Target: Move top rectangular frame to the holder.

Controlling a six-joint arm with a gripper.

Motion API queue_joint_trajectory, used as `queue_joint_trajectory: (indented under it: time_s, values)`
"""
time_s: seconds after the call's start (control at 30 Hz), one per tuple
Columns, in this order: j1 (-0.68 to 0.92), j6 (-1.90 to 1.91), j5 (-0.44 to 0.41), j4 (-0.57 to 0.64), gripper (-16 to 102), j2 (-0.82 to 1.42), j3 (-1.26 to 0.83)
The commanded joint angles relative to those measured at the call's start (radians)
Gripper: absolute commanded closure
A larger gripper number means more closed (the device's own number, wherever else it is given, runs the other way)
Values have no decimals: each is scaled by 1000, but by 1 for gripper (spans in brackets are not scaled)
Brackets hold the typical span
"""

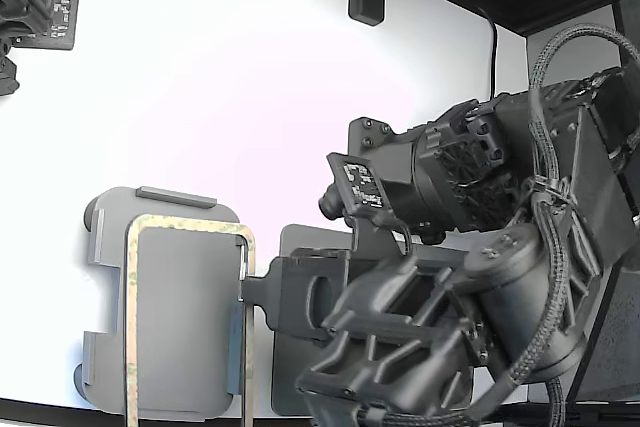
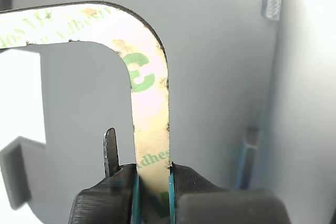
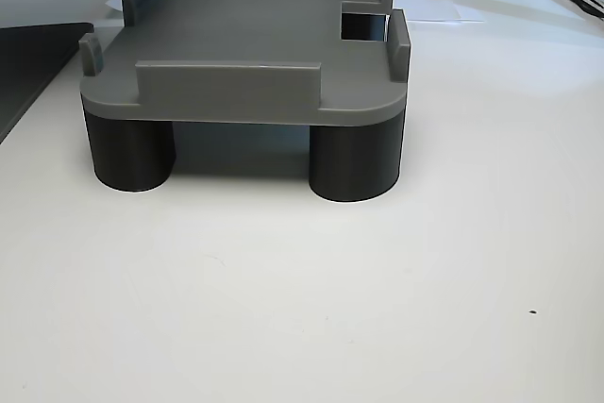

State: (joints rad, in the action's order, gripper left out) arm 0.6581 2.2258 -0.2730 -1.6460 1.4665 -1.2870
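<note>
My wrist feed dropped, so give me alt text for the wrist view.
The gripper is shut on one side of the tan frame, close above the grey holder; green print marks the frame's rounded corner.

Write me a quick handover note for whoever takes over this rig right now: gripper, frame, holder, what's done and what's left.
Gripper: shut on the rectangular frame, pinching one long side between its fingertips.
Frame: held over the holder in the exterior view, roughly lined up with it; its near end runs past the holder's lower edge. The other view shows no frame on the holder's top surface, so it looks not yet seated.
Done: frame picked up and carried to the holder.
Left: probably align it inside the raised tabs, lower, release, withdraw.
</note>
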Motion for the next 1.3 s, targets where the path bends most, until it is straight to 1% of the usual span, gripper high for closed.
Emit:
queue_joint_trajectory:
  time_s: [0.0, 0.27, 0.47, 0.7, 1.27]
  values:
    - [-41, 17, 29, -11, 97, 8, 38]
    - [-109, -29, 98, -11, 95, 0, 8]
    - [-129, -81, 103, -11, 96, -31, -29]
    - [-138, -94, 114, -9, 96, -87, 6]
    - [-135, -64, 149, -9, 96, -103, 3]
